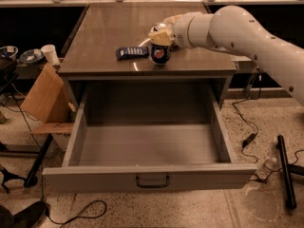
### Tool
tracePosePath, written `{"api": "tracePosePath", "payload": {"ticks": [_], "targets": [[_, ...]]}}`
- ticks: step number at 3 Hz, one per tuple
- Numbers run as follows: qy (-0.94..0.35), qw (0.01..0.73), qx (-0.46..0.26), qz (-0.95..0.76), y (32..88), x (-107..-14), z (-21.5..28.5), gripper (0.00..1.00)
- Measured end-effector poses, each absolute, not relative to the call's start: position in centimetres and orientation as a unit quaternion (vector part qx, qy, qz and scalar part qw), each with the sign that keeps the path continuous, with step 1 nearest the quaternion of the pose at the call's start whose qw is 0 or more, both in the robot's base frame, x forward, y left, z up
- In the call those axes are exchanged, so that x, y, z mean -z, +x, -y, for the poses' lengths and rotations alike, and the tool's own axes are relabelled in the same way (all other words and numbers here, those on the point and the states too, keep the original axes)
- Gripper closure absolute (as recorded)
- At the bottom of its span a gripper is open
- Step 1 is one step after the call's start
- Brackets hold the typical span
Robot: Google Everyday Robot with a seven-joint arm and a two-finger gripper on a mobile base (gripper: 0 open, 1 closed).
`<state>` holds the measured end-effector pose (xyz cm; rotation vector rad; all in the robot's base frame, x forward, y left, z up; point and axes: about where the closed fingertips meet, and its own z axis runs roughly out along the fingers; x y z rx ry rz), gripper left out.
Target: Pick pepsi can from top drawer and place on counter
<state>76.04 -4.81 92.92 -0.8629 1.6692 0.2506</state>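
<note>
The pepsi can, dark blue with a round logo, stands upright on the counter near its front edge, right of centre. My gripper comes in from the right on the white arm and is opening around the can's top. The top drawer is pulled fully out below the counter, and its grey inside holds nothing visible.
A flat dark blue packet lies on the counter just left of the can. A cardboard box, a white cup and bowls are at the left. A black pole, a plastic bottle and cables lie on the floor.
</note>
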Motion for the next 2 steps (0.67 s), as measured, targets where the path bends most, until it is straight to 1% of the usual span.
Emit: {"api": "tracePosePath", "payload": {"ticks": [2], "targets": [[-0.365,0.581,-0.089,-0.722,76.29,-91.85,4.57,0.28]]}}
